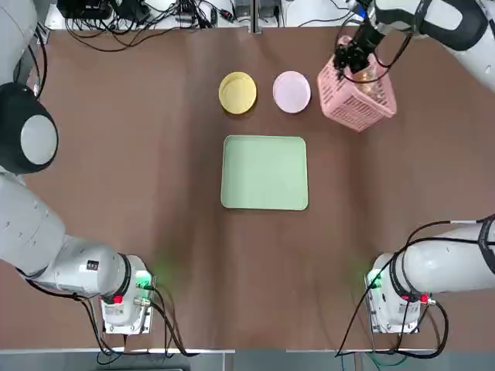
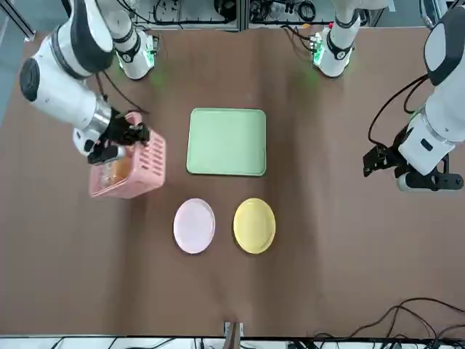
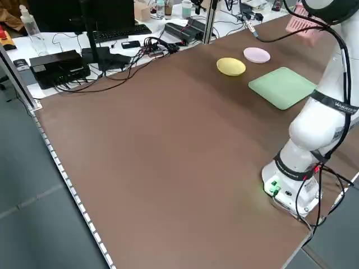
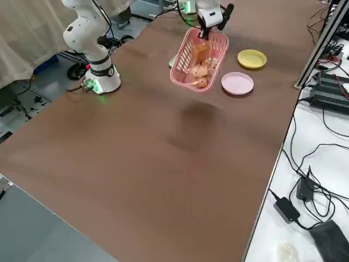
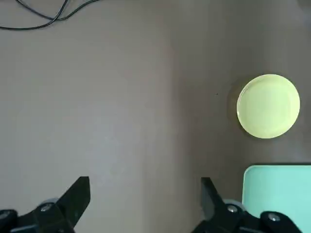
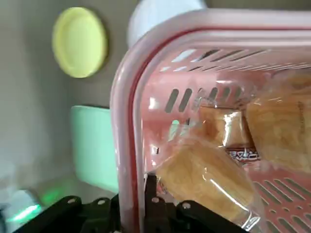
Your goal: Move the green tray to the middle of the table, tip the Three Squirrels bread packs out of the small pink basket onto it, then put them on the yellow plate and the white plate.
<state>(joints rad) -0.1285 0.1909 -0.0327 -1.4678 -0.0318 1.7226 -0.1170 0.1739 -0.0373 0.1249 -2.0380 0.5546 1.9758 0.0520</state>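
Note:
The green tray [image 1: 264,171] lies flat at the middle of the table [image 1: 116,193]. Beyond it sit the yellow plate [image 1: 237,93] and the white plate [image 1: 291,91], both bare. My right gripper [image 1: 352,58] is shut on the rim of the small pink basket [image 1: 357,94], which hangs tilted above the table at the far right, beside the white plate. The Three Squirrels bread packs [image 6: 214,170] lie inside the basket [image 6: 127,121]. My left gripper [image 2: 381,161] hovers open over the table's left side, holding nothing; its wrist view shows the yellow plate [image 5: 268,106] and a tray corner [image 5: 279,194].
Cables [image 1: 139,23] and a metal post [image 1: 254,15] line the table's far edge. The two arm bases [image 1: 124,297] [image 1: 398,297] stand along the near edge. The left arm's elbow [image 1: 27,139] reaches over the table.

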